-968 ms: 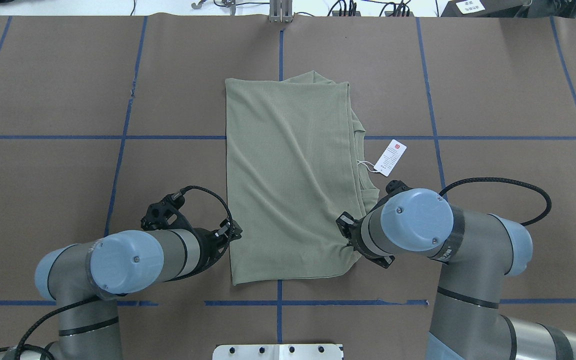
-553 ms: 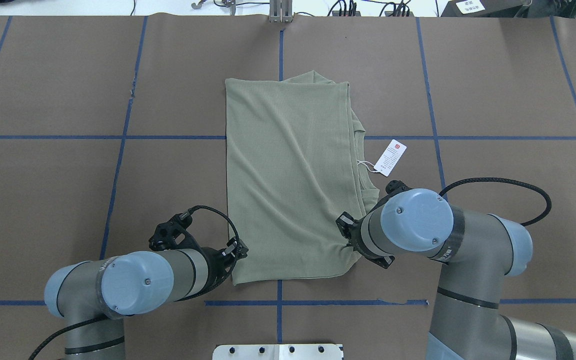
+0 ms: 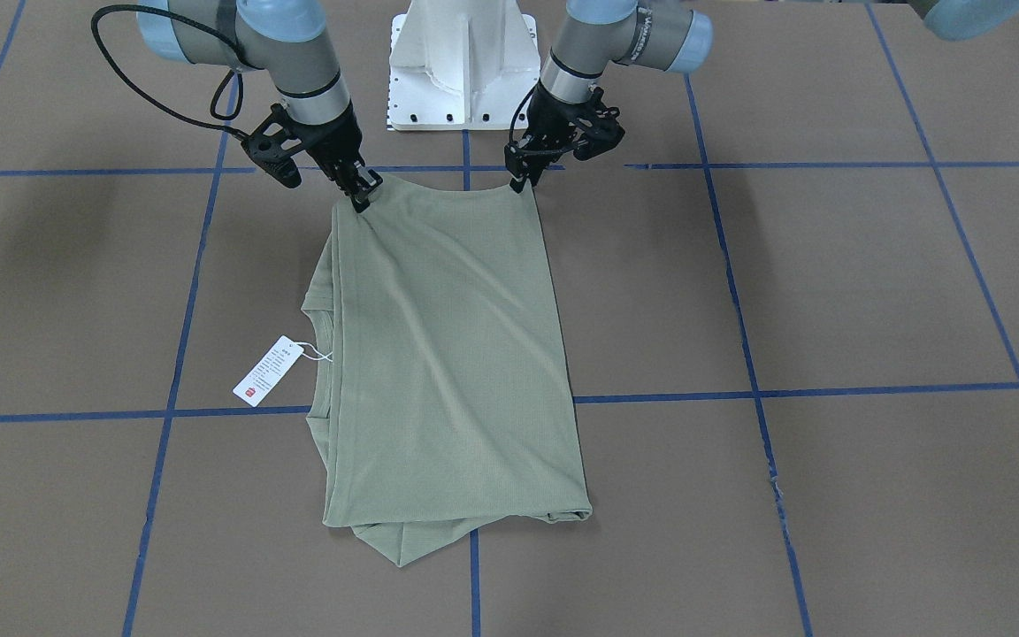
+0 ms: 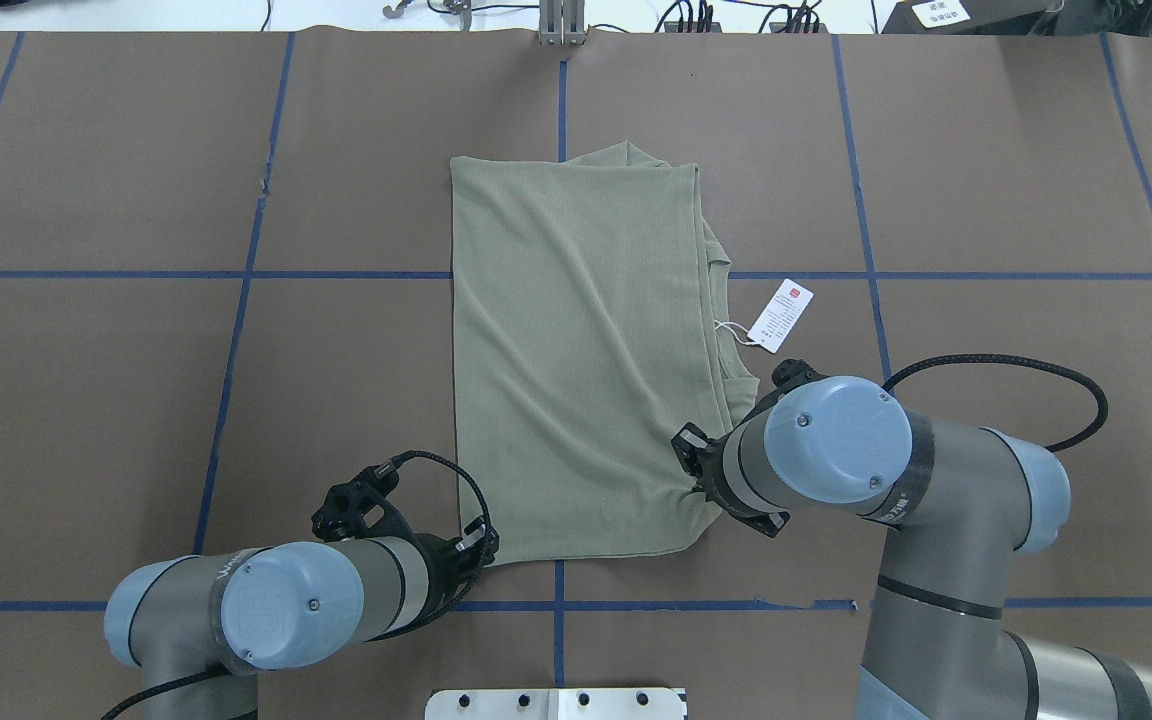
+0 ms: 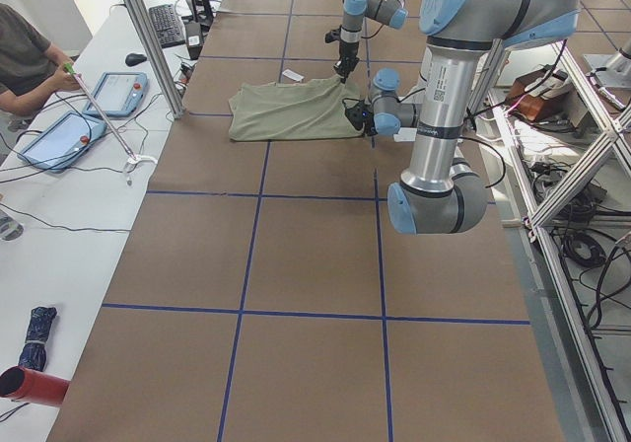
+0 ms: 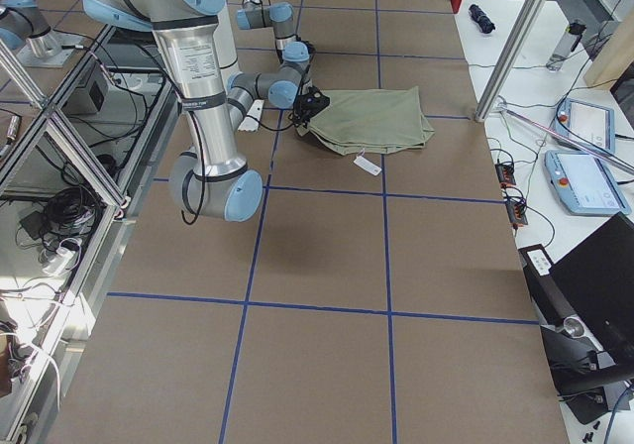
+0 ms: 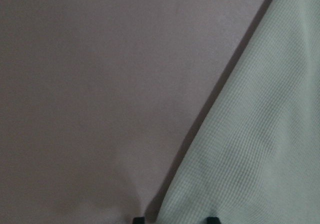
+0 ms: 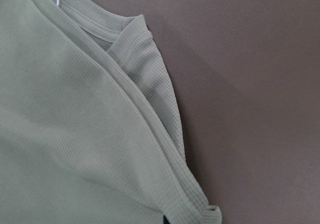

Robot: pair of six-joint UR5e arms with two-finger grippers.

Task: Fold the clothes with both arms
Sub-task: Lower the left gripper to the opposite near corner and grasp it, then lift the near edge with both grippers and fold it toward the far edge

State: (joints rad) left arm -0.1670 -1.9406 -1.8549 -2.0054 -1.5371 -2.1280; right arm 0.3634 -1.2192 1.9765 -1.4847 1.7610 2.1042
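The sage-green shirt (image 4: pixel 576 360) lies folded into a tall rectangle in the middle of the table, its white hang tag (image 4: pixel 781 315) on a string off its right side. My right gripper (image 4: pixel 698 492) is shut on the shirt's near right corner, where the cloth puckers; the front view shows that right gripper (image 3: pixel 361 199) pinching it. My left gripper (image 4: pixel 484 548) sits low at the near left corner. In the left wrist view its fingertips (image 7: pixel 138 219) stand apart, the shirt (image 7: pixel 260 134) edge running between them, so it is open.
The white pedestal base (image 3: pixel 463 62) stands just behind both grippers. Blue tape lines cross the brown table cover (image 4: pixel 136 400). A person (image 5: pixel 25 57) sits at a side table with tablets beyond the table's far edge, past a metal post (image 5: pixel 148 37).
My left arm has drawn back toward the robot along the shirt's left edge and now sits at its near left corner. The right arm and the shirt have not moved.
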